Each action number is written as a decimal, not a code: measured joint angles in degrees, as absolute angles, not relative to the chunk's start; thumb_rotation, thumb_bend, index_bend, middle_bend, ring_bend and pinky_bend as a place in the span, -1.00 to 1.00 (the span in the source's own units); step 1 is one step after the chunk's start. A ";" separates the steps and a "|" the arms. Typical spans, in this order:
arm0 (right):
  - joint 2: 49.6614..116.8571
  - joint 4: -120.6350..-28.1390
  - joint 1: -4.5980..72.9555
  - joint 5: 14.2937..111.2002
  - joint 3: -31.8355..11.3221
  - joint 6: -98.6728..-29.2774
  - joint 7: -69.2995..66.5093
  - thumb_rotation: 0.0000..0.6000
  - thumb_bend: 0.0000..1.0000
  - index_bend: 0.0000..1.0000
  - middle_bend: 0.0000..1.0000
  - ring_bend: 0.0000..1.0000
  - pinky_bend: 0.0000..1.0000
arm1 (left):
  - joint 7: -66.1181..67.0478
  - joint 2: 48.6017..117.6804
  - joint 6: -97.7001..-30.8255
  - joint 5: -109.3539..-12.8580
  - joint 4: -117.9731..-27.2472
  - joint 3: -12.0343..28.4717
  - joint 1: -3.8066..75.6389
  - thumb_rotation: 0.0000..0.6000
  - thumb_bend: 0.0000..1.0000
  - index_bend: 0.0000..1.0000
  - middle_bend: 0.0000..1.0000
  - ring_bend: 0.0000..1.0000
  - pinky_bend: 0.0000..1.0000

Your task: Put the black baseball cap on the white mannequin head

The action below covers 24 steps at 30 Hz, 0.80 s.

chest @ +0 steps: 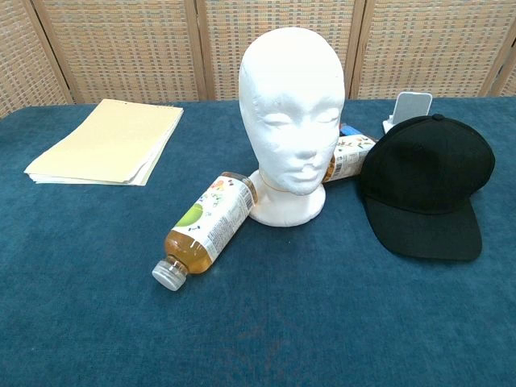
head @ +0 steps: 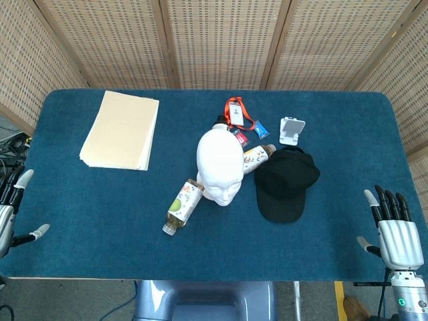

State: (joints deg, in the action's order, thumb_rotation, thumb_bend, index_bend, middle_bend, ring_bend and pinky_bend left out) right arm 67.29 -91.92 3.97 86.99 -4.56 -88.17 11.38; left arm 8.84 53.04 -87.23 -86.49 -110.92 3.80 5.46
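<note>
The blue worktop (head: pixel 100 200) holds a white head (head: pixel 221 164) standing up in the middle. The black cap (head: pixel 286 184) lies flat just beside it, well apart from the right hand (head: pixel 394 227). Both the right hand and the left hand (head: pixel 10 207) hold nothing, fingers spread.

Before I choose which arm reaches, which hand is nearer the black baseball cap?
Right. The right hand sits at the table's near right edge, just right of the black baseball cap. The left hand is at the near left edge, well left of the mannequin head.
</note>
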 measured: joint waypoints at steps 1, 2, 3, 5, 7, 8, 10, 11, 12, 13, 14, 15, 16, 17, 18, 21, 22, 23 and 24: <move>67.34 -91.92 3.97 87.06 -4.53 -88.20 11.46 1.00 -1.00 -0.89 -1.00 -1.00 -1.00 | 8.76 53.07 -87.30 -86.56 -110.85 3.77 5.41 1.00 -1.00 -1.00 -1.00 -1.00 -1.00; 67.35 -91.91 3.97 87.08 -4.51 -88.18 11.49 1.00 -1.00 -0.90 -0.98 -0.99 -1.00 | 8.69 53.11 -87.33 -86.56 -110.84 3.78 5.40 1.00 -1.00 -1.00 -1.00 -1.00 -1.00; 67.37 -91.89 3.99 87.10 -4.49 -88.13 11.52 1.00 -1.00 -0.91 -0.92 -0.93 -1.00 | 8.65 53.14 -87.34 -86.53 -110.83 3.80 5.40 1.00 -1.00 -1.00 -1.00 -1.00 -1.00; 67.42 -91.82 4.02 87.10 -4.44 -88.01 11.66 1.00 -1.00 -0.96 -0.54 -0.48 -0.94 | 8.68 53.19 -87.26 -86.53 -110.81 3.80 5.44 1.00 -1.00 -1.00 -1.00 -1.00 -1.00; 67.56 -91.76 4.14 87.11 -4.36 -87.70 12.03 1.00 -1.00 -1.00 0.12 0.25 -0.19 | 8.79 53.23 -87.13 -86.55 -110.82 3.76 5.48 1.00 -1.00 -1.00 -1.00 -1.00 -1.00; 67.68 -91.73 4.31 87.23 -4.32 -87.49 12.26 1.00 -1.00 -1.00 0.28 0.41 0.16 | 8.91 53.27 -87.04 -86.54 -110.83 3.74 5.53 1.00 -1.00 -1.00 -1.00 -1.00 -1.00; 67.91 -91.56 4.91 87.90 -4.14 -86.69 12.99 1.00 -1.00 -1.00 0.56 0.67 0.84 | 9.12 53.37 -86.92 -86.43 -110.81 3.76 5.59 1.00 -1.00 -1.00 -1.00 -1.00 -1.00; 68.02 -91.38 5.36 88.43 -4.04 -86.18 13.55 1.00 -1.00 -1.00 0.65 0.77 0.97 | 9.31 53.45 -86.77 -86.31 -110.78 3.77 5.66 1.00 -1.00 -1.00 -1.00 -1.00 -1.00; 68.13 -91.15 5.89 88.97 -3.95 -85.57 14.29 1.00 -1.00 -1.00 0.69 0.82 1.00 | 9.46 53.53 -86.60 -86.19 -110.77 3.79 5.74 1.00 -1.00 -1.00 -1.00 -1.00 -1.00; 68.30 -90.84 6.72 89.65 -3.85 -84.57 15.55 1.00 -1.00 -1.00 0.74 0.89 1.00 | 9.64 53.61 -86.40 -86.03 -110.77 3.82 5.84 1.00 -1.00 -1.00 -1.00 -1.00 -1.00; 68.43 -90.64 7.43 90.09 -3.78 -83.59 16.65 1.00 -1.00 -1.00 0.77 0.93 1.00 | 9.91 53.72 -86.16 -85.75 -110.78 3.90 5.99 1.00 -1.00 -1.00 -1.00 -1.00 -1.00; 68.56 -90.48 8.19 90.48 -3.72 -82.45 17.77 1.00 -1.00 -1.00 0.80 0.97 1.00 | 10.12 53.81 -86.00 -85.54 -110.79 3.99 6.12 1.00 -1.00 -1.00 -1.00 -1.00 -1.00; 68.73 -90.38 9.28 90.86 -3.67 -80.71 19.16 1.00 -1.00 -1.00 0.84 0.99 1.00 | 10.31 53.91 -85.86 -85.34 -110.80 4.09 6.24 1.00 -1.00 -1.00 -1.00 -1.00 -1.00; 68.86 -90.38 10.14 91.06 -3.66 -79.27 20.09 1.00 -1.00 -0.99 0.86 1.00 1.00 | 10.51 54.02 -85.70 -85.06 -110.81 4.21 6.37 1.00 -1.00 -1.00 -1.00 -1.00 -1.00; 69.01 -90.45 11.04 91.20 -3.66 -77.76 20.94 1.00 -1.00 -0.98 0.89 1.00 1.00 | 10.62 54.08 -85.60 -84.88 -110.81 4.28 6.44 1.00 -1.00 -1.00 -1.00 -1.00 -1.00; 69.85 -91.18 14.25 91.26 -3.87 -72.52 23.03 1.00 -1.00 -0.96 0.95 1.00 1.00 | 10.82 54.19 -85.31 -84.08 -110.79 4.54 6.63 1.00 -1.00 -1.00 -1.00 -1.00 -1.00; 70.49 -91.48 15.66 91.10 -4.09 -70.47 23.89 1.00 -1.00 -0.96 0.96 1.00 1.00 | 10.87 54.22 -85.22 -83.78 -110.77 4.64 6.70 1.00 -1.00 -1.00 -1.00 -1.00 -1.00; 71.16 -91.60 16.75 90.89 -4.30 -69.04 24.71 1.00 -1.00 -0.96 0.96 1.00 1.00 | 10.91 54.25 -85.05 -83.37 -110.73 4.78 6.80 1.00 -1.00 -1.00 -1.00 -1.00 -1.00; 72.00 -91.59 17.79 90.61 -4.52 -67.86 25.67 1.00 -1.00 -0.95 0.96 1.00 1.00 | 10.92 54.27 -84.88 -83.05 -110.68 4.87 6.88 1.00 -1.00 -1.00 -1.00 -1.00 -1.00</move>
State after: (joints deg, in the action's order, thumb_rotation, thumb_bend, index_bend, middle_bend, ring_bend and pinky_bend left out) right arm 72.00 -91.59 17.79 90.61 -4.52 -67.86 25.67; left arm 10.92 54.27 -84.88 -83.05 -110.68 4.87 6.88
